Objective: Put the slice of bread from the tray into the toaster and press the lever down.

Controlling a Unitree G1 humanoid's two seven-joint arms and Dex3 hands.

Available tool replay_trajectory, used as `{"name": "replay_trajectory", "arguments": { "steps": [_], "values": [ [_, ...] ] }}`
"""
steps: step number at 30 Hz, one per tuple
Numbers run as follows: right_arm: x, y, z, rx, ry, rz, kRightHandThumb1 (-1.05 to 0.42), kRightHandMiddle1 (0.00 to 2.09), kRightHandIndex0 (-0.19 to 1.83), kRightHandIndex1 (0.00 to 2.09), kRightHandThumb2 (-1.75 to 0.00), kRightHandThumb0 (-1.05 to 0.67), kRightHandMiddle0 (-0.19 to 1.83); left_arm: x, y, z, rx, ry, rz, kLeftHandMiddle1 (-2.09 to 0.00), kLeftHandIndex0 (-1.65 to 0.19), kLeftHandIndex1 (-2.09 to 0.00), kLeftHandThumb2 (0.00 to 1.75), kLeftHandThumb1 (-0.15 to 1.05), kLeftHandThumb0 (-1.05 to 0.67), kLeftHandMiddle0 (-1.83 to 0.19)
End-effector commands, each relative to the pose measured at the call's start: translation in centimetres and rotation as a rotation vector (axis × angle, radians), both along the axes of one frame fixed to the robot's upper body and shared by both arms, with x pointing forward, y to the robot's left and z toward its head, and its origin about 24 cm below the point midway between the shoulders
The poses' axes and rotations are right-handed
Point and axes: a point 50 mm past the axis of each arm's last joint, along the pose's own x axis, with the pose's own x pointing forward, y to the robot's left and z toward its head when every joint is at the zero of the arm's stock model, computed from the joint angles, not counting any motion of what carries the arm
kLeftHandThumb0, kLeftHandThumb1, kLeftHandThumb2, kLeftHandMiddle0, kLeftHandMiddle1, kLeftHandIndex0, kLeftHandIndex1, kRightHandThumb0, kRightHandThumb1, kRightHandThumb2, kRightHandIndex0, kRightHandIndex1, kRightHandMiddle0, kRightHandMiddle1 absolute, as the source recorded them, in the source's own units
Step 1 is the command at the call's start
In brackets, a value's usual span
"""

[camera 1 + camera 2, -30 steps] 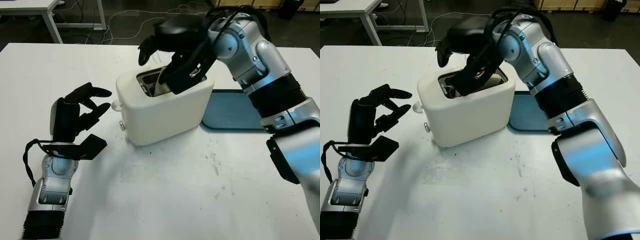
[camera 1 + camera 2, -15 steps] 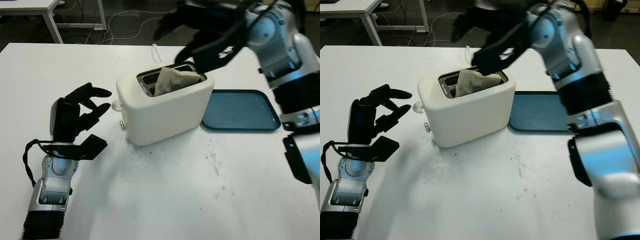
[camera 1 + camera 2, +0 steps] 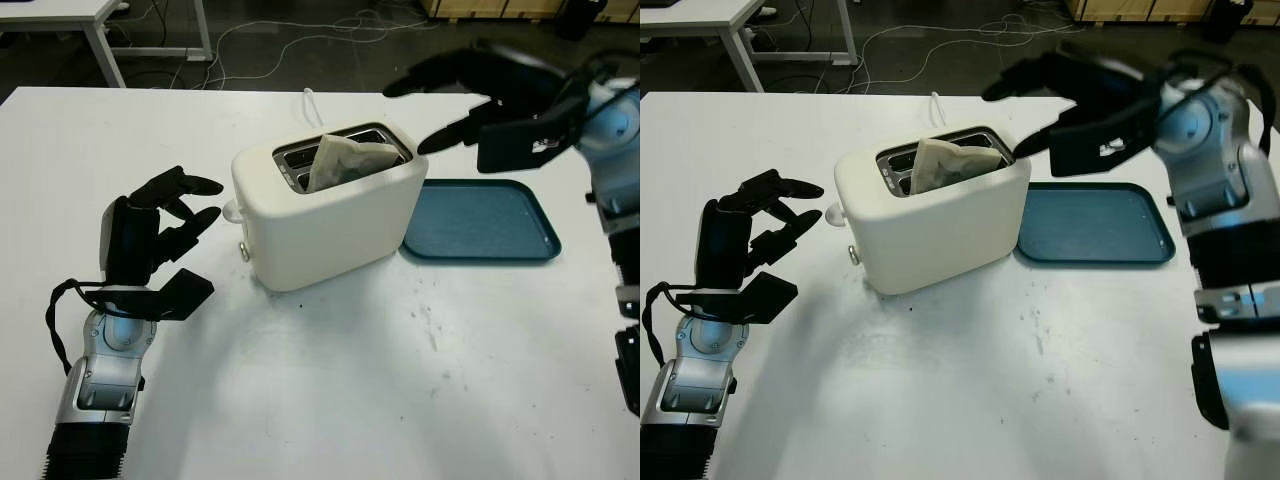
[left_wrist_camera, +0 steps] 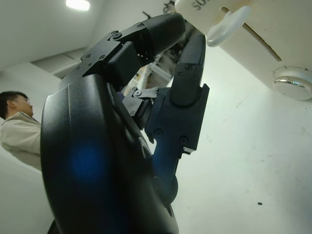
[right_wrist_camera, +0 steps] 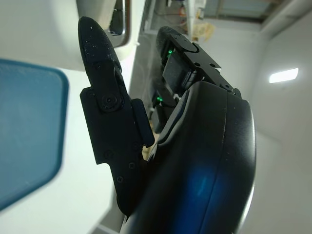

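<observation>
Bread slice (image 3: 345, 160) standing tilted in toaster (image 3: 325, 215) slot, top edge poking out. Right hand (image 3: 480, 95) open, empty, above blue tray (image 3: 480, 222). Left hand (image 3: 160, 225) nearly closed, beside toaster's lever (image 3: 232, 211).

A: Right wrist entry?
B: Right hand (image 5: 146, 122) open, holding nothing; 1 black finger (image 5: 105, 97) reaches toward the white toaster (image 5: 97, 22).
A: Anything else?
B: Blue tray (image 5: 27, 131) corner on the white table (image 5: 90, 195).
</observation>
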Motion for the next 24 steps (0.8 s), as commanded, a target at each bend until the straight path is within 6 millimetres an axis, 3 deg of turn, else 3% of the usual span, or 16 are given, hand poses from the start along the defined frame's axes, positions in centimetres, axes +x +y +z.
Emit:
{"name": "replay_trajectory", "arguments": {
  "steps": [1,7,18,20,21,22,24],
  "values": [
    [0.1,0.0,-0.8,0.061,-0.005,-0.003,-0.91,0.02,0.48,0.13,-0.01,-0.61,0.55,0.0,-0.2,0.1,0.0,-0.013,-0.013,-1.46,-0.77,-0.75,0.05,0.92,-0.36,-0.68],
    [0.7,1.1,-2.1,0.113,-0.064,-0.031,-0.91,0.05,0.57,0.17,0.0,-0.58,0.64,0.0,-0.1,0.1,-0.001,-0.015,-0.013,-1.47,-0.77,-0.75,0.04,0.92,-0.35,-0.69],
    [0.9,2.1,-2.1,0.144,-0.07,-0.013,-0.88,0.06,0.65,0.23,0.0,-0.51,0.7,0.0,-0.2,0.1,-0.001,-0.01,-0.014,-1.49,-0.77,-0.76,0.05,0.92,-0.37,-0.67],
    [0.9,2.3,-2.0,0.137,-0.074,-0.009,-0.87,0.05,0.62,0.42,0.0,-0.5,0.73,0.0,-0.3,0.1,0.0,-0.009,-0.013,-1.49,-0.77,-0.76,0.05,0.92,-0.36,-0.68],
    [0.9,2.3,-1.9,0.137,-0.075,-0.008,-0.86,0.04,0.53,0.7,0.0,-0.49,0.75,0.0,-0.3,0.1,0.001,-0.01,-0.013,-1.49,-0.77,-0.76,0.05,0.92,-0.37,-0.68],
    [0.9,2.4,-1.9,0.139,-0.075,-0.005,-0.85,0.03,0.47,0.83,0.0,-0.48,0.76,0.0,-0.3,0.1,0.002,-0.011,-0.011,-1.49,-0.77,-0.76,0.05,0.92,-0.37,-0.68],
    [0.9,2.5,-1.8,0.138,-0.077,-0.001,-0.84,0.04,0.43,0.88,0.0,-0.46,0.79,0.0,-0.2,0.1,0.005,-0.013,-0.011,-1.48,-0.77,-0.76,0.05,0.92,-0.37,-0.68]
  ]
}}
